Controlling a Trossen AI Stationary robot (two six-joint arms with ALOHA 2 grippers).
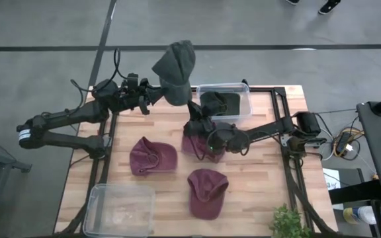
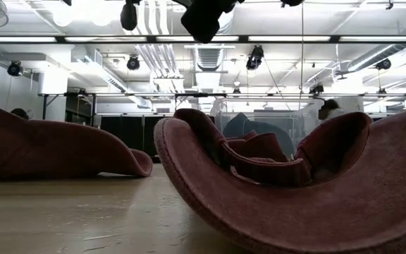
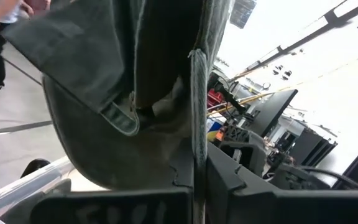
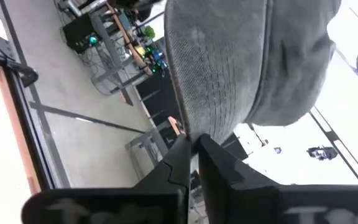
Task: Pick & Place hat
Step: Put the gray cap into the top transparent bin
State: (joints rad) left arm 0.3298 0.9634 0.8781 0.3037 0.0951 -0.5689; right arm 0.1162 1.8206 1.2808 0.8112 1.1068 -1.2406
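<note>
The left gripper (image 1: 152,92) and right gripper (image 1: 192,106) both clamp the grey cap (image 1: 175,63), held aloft. Below them, 3 maroon caps (image 1: 153,156) lie on the tabletop (image 1: 256,185).

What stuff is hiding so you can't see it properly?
High view: the dark thing in the far bin is partly hidden by the right arm.
High view: one maroon hat lies mostly under the right arm.
Low view: the near maroon hat blocks most of the table behind it.
</note>
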